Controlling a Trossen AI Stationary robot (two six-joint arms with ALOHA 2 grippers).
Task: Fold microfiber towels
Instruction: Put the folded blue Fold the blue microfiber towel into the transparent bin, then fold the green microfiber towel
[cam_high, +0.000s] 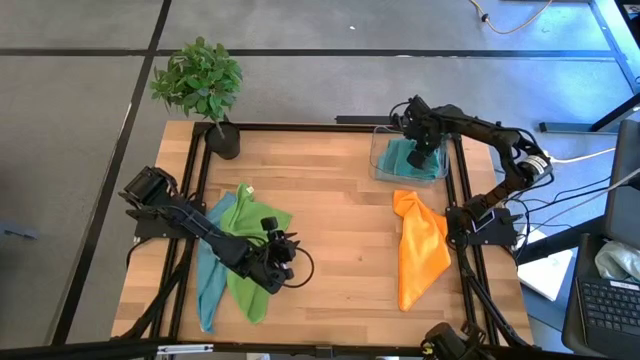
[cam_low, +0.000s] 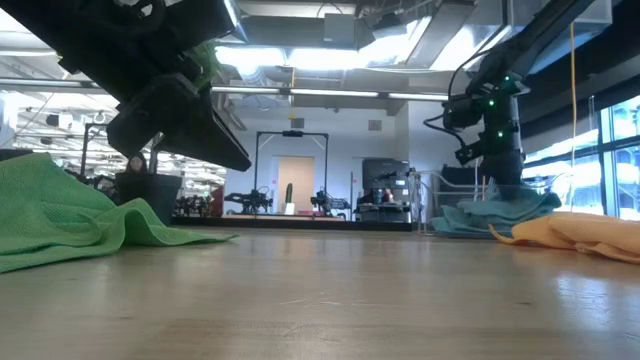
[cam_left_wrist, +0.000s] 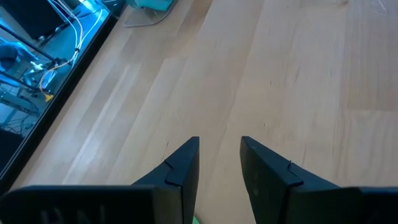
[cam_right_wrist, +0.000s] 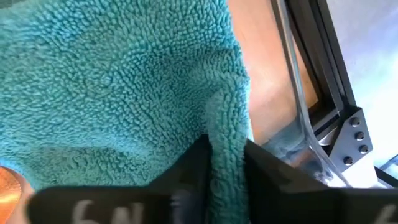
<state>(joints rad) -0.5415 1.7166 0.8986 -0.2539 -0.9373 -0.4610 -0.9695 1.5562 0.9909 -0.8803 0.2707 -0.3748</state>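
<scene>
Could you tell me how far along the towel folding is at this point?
Nothing looks folded yet. The orange towel, lime green towel and light blue towel lie crumpled on the table. In hand: the right gripper has a ridge of the teal towel between its fingers, in the clear bin. The left gripper hangs open and empty above bare wood. All folding remains.

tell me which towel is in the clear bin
The teal towel, under the right tool at the table's far right corner. The orange towel, green towel and light blue towel all lie on the bare wood.
</scene>
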